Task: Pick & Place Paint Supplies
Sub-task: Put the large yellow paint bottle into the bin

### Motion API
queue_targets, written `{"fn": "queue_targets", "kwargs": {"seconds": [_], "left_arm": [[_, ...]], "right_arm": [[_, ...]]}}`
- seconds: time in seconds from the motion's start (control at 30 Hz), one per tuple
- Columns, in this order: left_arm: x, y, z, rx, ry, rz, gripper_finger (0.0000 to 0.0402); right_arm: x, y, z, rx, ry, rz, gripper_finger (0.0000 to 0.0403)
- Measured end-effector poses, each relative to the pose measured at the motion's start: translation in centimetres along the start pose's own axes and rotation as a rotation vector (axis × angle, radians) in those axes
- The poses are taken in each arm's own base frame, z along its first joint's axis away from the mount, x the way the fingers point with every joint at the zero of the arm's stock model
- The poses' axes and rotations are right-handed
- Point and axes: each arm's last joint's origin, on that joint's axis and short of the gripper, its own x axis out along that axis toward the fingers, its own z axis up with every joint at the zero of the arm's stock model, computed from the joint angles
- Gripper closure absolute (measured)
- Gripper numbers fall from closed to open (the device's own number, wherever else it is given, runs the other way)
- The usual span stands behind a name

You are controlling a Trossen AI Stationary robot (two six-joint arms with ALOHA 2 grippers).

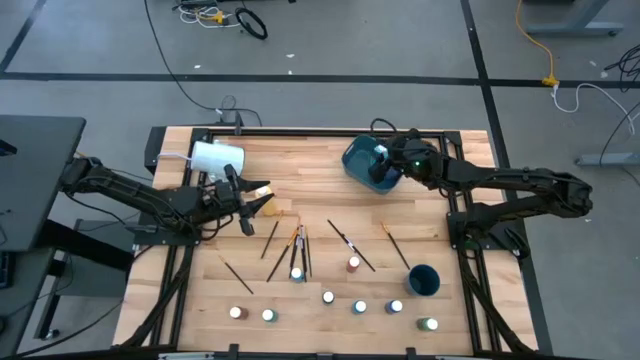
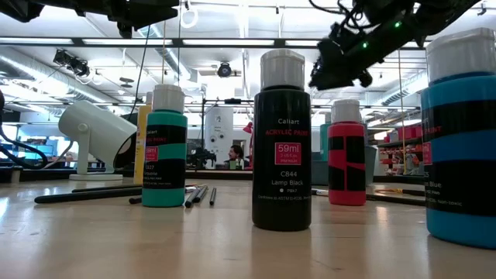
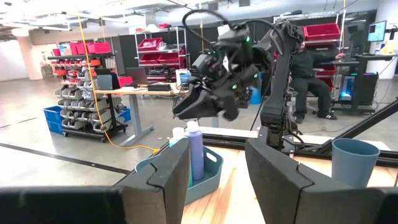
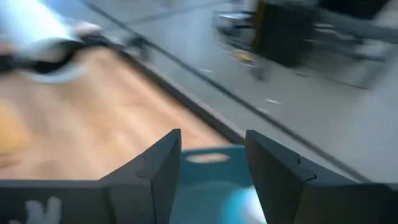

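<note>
The right tool (image 1: 385, 172) hung over the blue bin (image 1: 358, 158) at the far side of the bench (image 1: 440, 225), its fingers apart and holding nothing. Directly under it, inside the bin, stood a purple bottle (image 3: 194, 149) (a pale cap beside it). The left tool (image 1: 255, 200) hovered near the white lamp (image 1: 215, 157), fingers apart and empty. The brushes (image 1: 298, 250) and small capped bottles (image 1: 328, 297) lay on the near half of the bench, well apart from both tools.

Right gripper (image 1: 385, 172) seemingly over blue bin (image 1: 362, 158)
</note>
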Motion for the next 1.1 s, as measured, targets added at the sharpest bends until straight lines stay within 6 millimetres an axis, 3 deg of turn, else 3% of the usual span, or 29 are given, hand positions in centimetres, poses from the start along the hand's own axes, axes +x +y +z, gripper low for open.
{"fn": "queue_targets", "kwargs": {"seconds": [0.2,0.37,0.63,0.9,1.1], "left_arm": [[0.0,0.0,-0.6,0.078,0.055,-0.006,0.0238],[0.1,0.2,-1.4,0.080,0.125,0.010,0.0238],[0.5,1.7,-3.2,0.000,0.272,0.123,0.0219],[0.4,2.5,-5.4,-0.056,0.436,0.232,0.0174],[0.6,2.4,-6.1,-0.049,0.470,0.262,0.0169]], "right_arm": [[-0.3,2.1,-0.2,0.008,0.030,0.376,0.0220],[-0.3,4.3,-1.0,-0.007,0.072,0.563,0.0220],[0.8,6.3,-2.5,-0.068,0.097,0.550,0.0220],[1.7,6.7,-3.5,-0.095,0.138,0.539,0.0220],[1.7,6.7,-3.4,-0.094,0.132,0.540,0.0220]]}}
